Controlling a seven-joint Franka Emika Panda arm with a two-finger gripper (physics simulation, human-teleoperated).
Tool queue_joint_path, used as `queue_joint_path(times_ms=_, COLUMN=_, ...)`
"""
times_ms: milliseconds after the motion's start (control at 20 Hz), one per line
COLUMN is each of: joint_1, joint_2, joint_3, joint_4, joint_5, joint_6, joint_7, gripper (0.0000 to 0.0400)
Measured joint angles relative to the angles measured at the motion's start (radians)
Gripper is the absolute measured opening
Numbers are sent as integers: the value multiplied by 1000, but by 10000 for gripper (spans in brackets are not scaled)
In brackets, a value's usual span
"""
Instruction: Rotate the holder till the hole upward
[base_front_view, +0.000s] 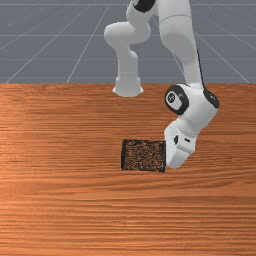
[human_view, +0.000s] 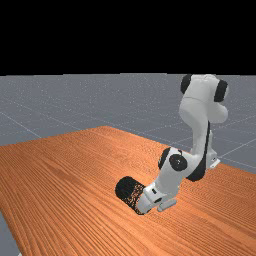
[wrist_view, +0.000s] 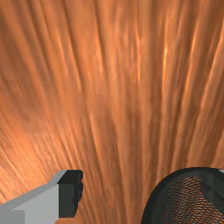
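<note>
In the front view my gripper (base_front_view: 179, 148) is at the right end of the holder (base_front_view: 144, 155), a black mesh cylinder lying on its side, its length running left to right. The far view has the holder (human_view: 128, 191) on the table with my hand low against its right end. In the wrist view my gripper (wrist_view: 142, 193) is open, its fingers wide apart. One black fingertip (wrist_view: 71, 193) stands over bare wood, away from the holder; the other is at the round end of the holder (wrist_view: 186, 201), partly hidden. I cannot tell whether it is inside the rim.
The wooden table (base_front_view: 65, 200) extends around the holder on every side. Behind it, at the table's back edge in the front view, stands the arm's base (base_front_view: 128, 87). My forearm slopes down over the table from the back right in that view.
</note>
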Motion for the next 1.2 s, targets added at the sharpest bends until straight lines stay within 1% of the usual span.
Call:
queue_joint_path(times_ms=100, joint_1=16, joint_2=11, joint_3=-16, joint_4=14, joint_5=-17, joint_6=-23, joint_7=19, gripper=397)
queue_joint_path(times_ms=300, joint_1=10, joint_2=1, joint_3=-38, joint_4=-14, joint_5=-42, joint_6=-4, joint_7=10, gripper=399)
queue_joint_path(times_ms=500, joint_1=-20, joint_2=-17, joint_3=-28, joint_4=-45, joint_5=-29, joint_6=39, joint_7=-21, gripper=400)
queue_joint_path(times_ms=550, joint_1=-16, joint_2=-14, joint_3=-32, joint_4=-41, joint_5=-32, joint_6=35, joint_7=-16, gripper=246)
queue_joint_path(times_ms=600, joint_1=-15, joint_2=-12, joint_3=-33, joint_4=-38, joint_5=-33, joint_6=32, joint_7=-14, gripper=165)
queue_joint_path(times_ms=650, joint_1=-14, joint_2=-24, joint_3=-35, joint_4=-58, joint_5=-35, joint_6=69, joint_7=-1, gripper=146)
queue_joint_path(times_ms=750, joint_1=-12, joint_2=-36, joint_3=-42, joint_4=-53, joint_5=-35, joint_6=70, joint_7=7, gripper=97)
queue_joint_path(times_ms=950, joint_1=-22, joint_2=-61, joint_3=-38, joint_4=-41, joint_5=-32, joint_6=46, joint_7=-27, gripper=59)
queue_joint_path(times_ms=1000, joint_1=-53, joint_2=-79, joint_3=-11, joint_4=-54, joint_5=9, joint_6=65, joint_7=-58, gripper=57)
queue_joint_path(times_ms=1050, joint_1=-59, joint_2=-89, joint_3=-6, joint_4=-59, joint_5=17, joint_6=66, joint_7=-69, gripper=52)
queue_joint_path(times_ms=1100, joint_1=-123, joint_2=-116, joint_3=54, joint_4=-83, joint_5=97, joint_6=97, joint_7=-157, gripper=50)
queue_joint_path(times_ms=1150, joint_1=-158, joint_2=-138, joint_3=89, joint_4=-96, joint_5=148, joint_6=99, joint_7=-214, gripper=51)
queue_joint_path(times_ms=1200, joint_1=-158, joint_2=-155, joint_3=88, joint_4=-102, joint_5=155, joint_6=91, joint_7=-223, gripper=44)
